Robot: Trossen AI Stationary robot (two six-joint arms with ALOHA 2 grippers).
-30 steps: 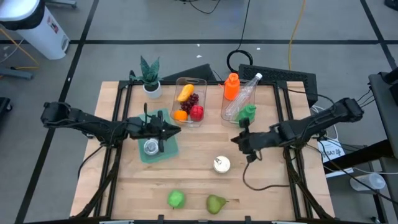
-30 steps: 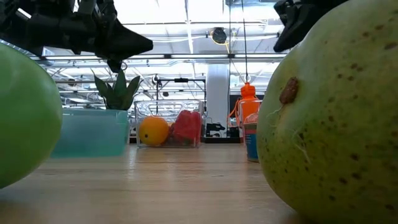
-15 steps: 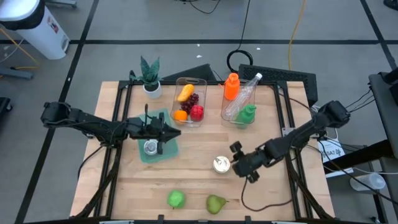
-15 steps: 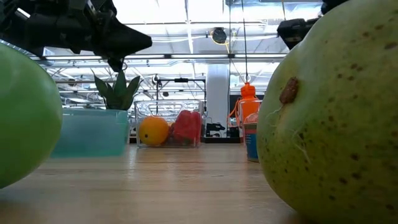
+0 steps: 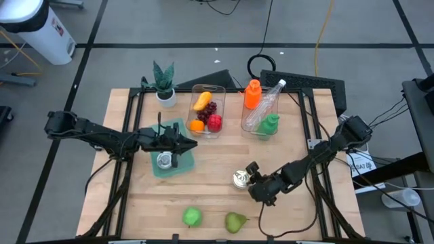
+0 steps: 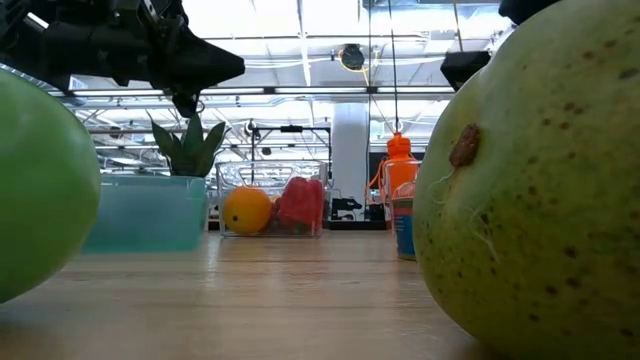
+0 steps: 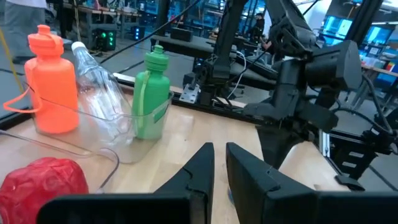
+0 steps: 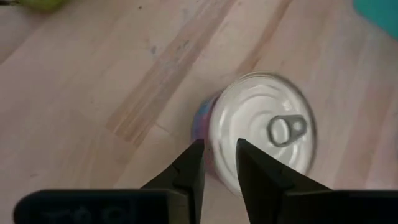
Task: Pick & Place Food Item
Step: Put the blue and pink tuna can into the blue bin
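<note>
A tin can (image 5: 239, 178) with a pull-tab lid (image 8: 264, 134) stands upright on the wooden table, right of centre. My right gripper (image 5: 251, 183) slants down at the can from its right. Its fingers (image 8: 219, 152) are a narrow gap apart above the can's near rim, clear of it. My left gripper (image 5: 184, 143) is shut and level above a teal tray (image 5: 182, 161), in which a second round can (image 5: 164, 160) sits. A green apple (image 5: 192, 217) and a pear (image 5: 235, 221) lie near the front edge.
At the back stand a clear bin of fruit (image 5: 207, 112), a clear bin of bottles (image 5: 261, 108) and a potted plant (image 5: 163, 81). Bare wood lies between the tray and the can. In the low view the apple (image 6: 40, 180) and pear (image 6: 530, 190) fill the foreground.
My right gripper has swung from the table's right-middle toward the near edge and leftward. It has sunk and tipped farther down, and now stands beside the can. The can and the other things have kept their places.
</note>
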